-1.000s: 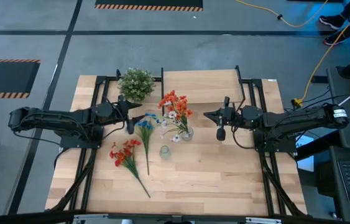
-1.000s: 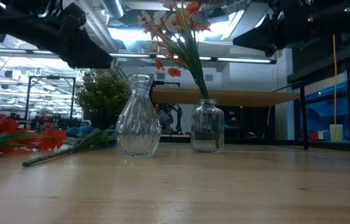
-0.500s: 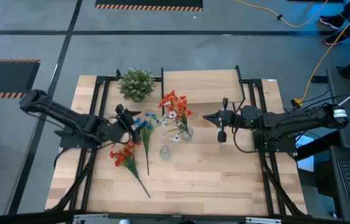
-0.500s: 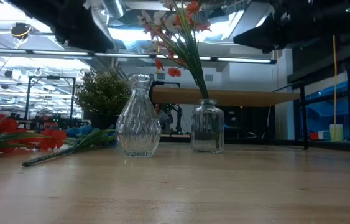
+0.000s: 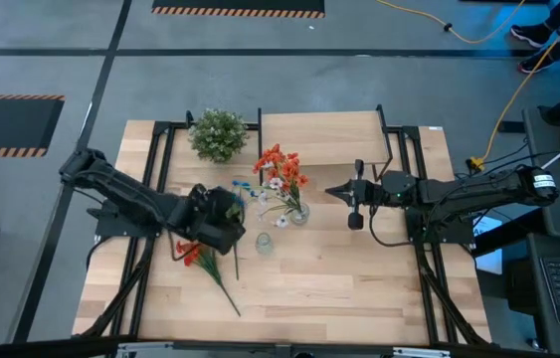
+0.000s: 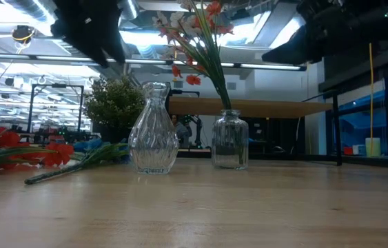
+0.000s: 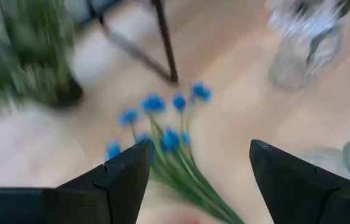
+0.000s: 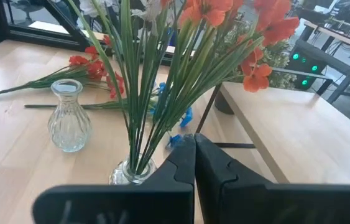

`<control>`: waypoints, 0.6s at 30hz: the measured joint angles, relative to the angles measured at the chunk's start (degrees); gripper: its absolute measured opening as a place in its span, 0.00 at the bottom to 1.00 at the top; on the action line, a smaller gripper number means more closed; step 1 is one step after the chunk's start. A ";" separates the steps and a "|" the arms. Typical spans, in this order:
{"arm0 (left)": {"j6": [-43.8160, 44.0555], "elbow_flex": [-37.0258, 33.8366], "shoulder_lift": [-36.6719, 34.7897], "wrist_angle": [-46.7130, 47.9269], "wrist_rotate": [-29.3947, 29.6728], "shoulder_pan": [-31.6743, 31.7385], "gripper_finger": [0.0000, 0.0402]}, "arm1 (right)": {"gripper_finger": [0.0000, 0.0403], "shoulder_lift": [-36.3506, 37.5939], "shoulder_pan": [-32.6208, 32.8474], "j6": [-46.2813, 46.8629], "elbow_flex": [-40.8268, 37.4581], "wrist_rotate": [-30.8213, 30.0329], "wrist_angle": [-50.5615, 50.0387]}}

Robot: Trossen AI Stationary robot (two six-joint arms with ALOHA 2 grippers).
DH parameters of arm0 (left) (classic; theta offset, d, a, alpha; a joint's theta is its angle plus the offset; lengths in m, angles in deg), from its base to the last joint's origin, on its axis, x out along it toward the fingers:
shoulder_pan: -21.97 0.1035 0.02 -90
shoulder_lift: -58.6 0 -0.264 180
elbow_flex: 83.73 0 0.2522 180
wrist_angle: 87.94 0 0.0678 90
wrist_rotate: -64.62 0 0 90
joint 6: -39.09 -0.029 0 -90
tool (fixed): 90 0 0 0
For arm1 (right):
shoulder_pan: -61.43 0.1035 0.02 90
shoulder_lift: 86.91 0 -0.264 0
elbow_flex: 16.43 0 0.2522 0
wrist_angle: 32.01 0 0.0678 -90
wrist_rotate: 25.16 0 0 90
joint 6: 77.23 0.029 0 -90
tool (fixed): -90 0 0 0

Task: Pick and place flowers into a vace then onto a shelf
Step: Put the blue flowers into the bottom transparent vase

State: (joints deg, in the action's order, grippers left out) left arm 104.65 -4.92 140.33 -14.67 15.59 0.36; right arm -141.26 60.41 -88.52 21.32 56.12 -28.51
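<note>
Hovering my left end effector (image 5: 222, 211) over the blue spray (image 5: 235, 195), fingers spread wide.
From above, my right end effector (image 5: 354, 204) waits beside the ribbed vase (image 5: 299, 212) of red-orange flowers (image 5: 280, 167), near the shelf (image 5: 324, 139). At tabletop (image 6: 200, 207) level, an empty vase (image 6: 153, 131) stands beside it. My left wrist shows blue blooms (image 7: 162, 118) between both fingers. My right wrist shows fingers pressed together, empty.
</note>
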 joint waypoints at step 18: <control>19.86 1.60 12.62 0.57 -18.02 4.95 0.66 | 0.01 0.00 0.00 -2.18 0.00 1.41 -1.83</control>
State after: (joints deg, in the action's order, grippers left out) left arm 124.51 -3.31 152.95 -14.10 -2.43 5.31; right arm -141.26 60.41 -90.69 21.32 57.53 -30.35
